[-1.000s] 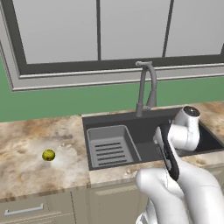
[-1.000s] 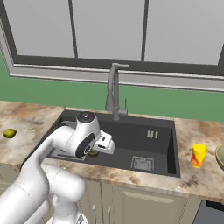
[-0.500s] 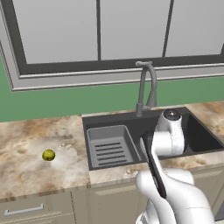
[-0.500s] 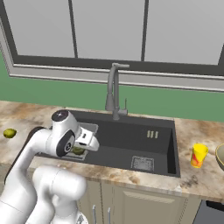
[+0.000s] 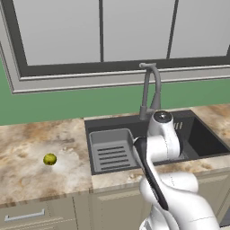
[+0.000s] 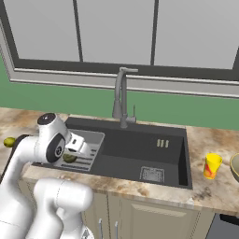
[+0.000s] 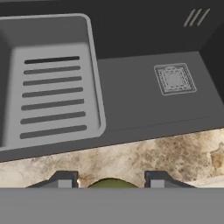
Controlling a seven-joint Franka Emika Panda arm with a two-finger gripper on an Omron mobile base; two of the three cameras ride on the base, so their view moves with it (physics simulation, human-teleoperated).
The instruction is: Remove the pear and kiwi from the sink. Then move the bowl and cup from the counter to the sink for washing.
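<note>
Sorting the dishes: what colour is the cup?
Yellow with a red patch, the cup, seen best in the right base view.

We are in a home kitchen: a dark sink (image 6: 172,154) with gooseneck faucet (image 6: 122,95) sits in the marbled counter (image 5: 27,170), windows (image 6: 116,32) behind the faucet.

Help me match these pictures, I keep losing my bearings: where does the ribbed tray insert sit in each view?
Left base view: ribbed tray insert left of centre, left of the arm.
Right base view: tray insert at left middle, beside the hand.
Hand view: tray insert in the upper left.
Shared landmark: the dark floor of the sink, to the tray's right in all three.
</note>
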